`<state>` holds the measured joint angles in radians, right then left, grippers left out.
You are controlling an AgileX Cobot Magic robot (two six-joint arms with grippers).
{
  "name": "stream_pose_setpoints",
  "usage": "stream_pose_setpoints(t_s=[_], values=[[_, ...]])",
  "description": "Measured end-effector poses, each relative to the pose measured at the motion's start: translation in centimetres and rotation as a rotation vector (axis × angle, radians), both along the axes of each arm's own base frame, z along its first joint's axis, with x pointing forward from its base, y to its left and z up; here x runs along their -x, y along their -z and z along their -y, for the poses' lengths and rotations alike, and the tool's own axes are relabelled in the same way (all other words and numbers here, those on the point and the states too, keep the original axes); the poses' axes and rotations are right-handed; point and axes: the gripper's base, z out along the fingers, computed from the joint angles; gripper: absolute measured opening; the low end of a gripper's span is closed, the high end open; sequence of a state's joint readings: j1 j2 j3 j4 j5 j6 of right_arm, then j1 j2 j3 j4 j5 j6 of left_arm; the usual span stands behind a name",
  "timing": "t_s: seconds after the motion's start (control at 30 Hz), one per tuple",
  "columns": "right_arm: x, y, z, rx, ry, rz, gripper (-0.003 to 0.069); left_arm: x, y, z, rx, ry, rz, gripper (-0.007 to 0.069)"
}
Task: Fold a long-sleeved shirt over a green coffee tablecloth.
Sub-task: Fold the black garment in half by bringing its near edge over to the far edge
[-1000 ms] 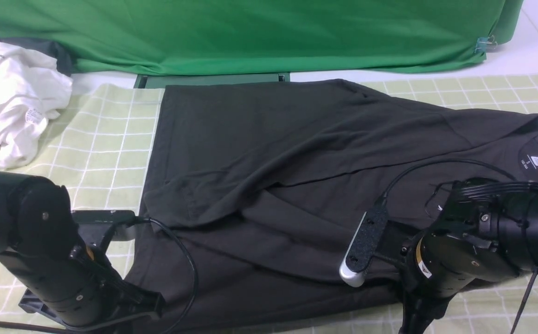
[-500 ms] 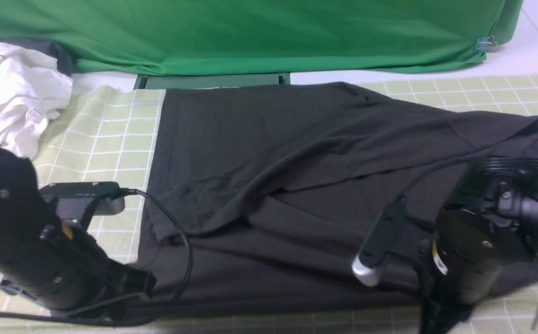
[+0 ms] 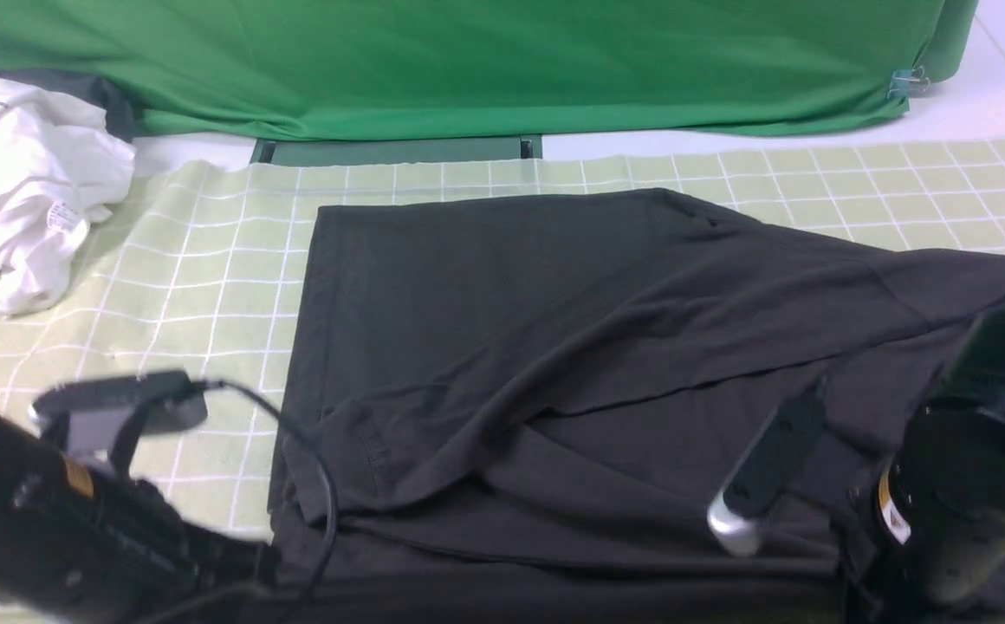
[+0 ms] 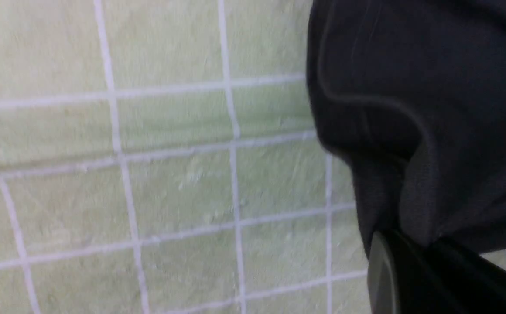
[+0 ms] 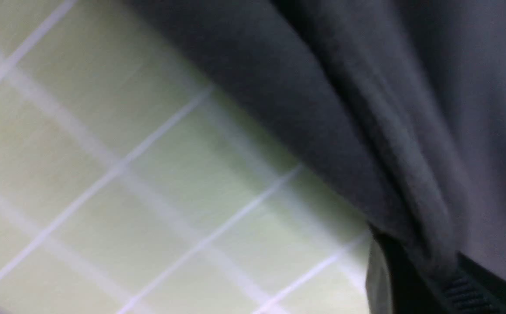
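The dark charcoal long-sleeved shirt [image 3: 554, 347] lies spread and creased on the pale green coffee tablecloth [image 3: 208, 260] with its white grid. A sleeve is folded across the body. At the shirt's near left corner my left gripper [image 4: 427, 244] is shut on a pinch of the dark cloth [image 4: 432, 109]. My right gripper [image 5: 432, 266] is shut on the shirt's near edge [image 5: 410, 109] at the right. In the front view both arms sit low at the near edge and their fingers are hidden.
A crumpled white garment [image 3: 26, 182] lies at the back left. A plain bright-green cloth [image 3: 468, 61] hangs across the back, held by a clip [image 3: 901, 84], with a dark green strip [image 3: 398, 149] below it.
My right arm has drawn back toward the near edge, dragging the shirt with it. A row of tablecloth squares now shows behind the shirt's far edge.
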<state>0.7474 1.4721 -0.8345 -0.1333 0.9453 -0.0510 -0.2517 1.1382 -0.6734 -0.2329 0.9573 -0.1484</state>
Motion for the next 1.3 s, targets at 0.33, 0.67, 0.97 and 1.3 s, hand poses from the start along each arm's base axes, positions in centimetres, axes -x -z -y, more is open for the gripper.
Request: stream_pose_setpoints(t_s=[0.33,0.67,0.97,1.3], values=[[-5.5,-4.9,-0.9,-0.065,0.036,0.200,0.0029,-3.3,-4.4,0.4,0.030,-0.085,0.207,0.0017],[-14.3,-5.5,-0.1,-0.087,0.097,0.242,0.0029,-11.6,-4.3,-0.7,0.029,-0.223,0.275,0.0017],[-22.0,-4.9,-0.7,-0.089,0.132,0.280,0.0029,-19.7,-3.1,-0.4,-0.008,-0.225,0.292,0.0017],[-27.0,-0.9,-1.8,-0.105,0.132,0.317,0.0035,-26.8,-0.8,-1.7,-0.049,-0.248,0.296,0.0017]])
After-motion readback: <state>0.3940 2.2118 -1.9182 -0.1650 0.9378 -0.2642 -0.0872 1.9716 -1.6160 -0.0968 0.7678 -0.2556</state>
